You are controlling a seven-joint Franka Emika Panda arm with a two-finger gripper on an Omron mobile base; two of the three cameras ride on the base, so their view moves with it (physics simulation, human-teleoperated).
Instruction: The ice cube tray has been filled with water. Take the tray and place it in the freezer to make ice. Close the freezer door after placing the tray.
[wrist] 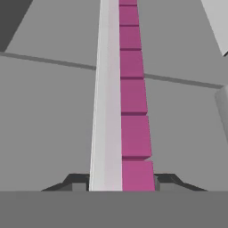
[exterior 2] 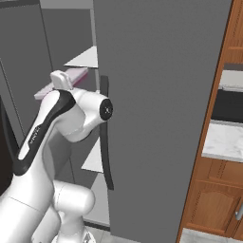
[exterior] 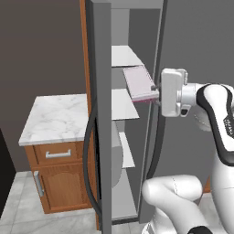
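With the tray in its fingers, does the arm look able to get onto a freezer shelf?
Probably yes: the freezer door stands open and the pale pink ice cube tray hangs between white shelves, nothing blocking.

Arm rises from base, elbow bent high, forearm reaching level toward open freezer. Wrist horizontal, white hand block pointing into compartment. Gripper at near end of ice cube tray, fingers clamped on its edge. In hand view, dark fingertips sit either side of tray, tray running straight away from gripper.
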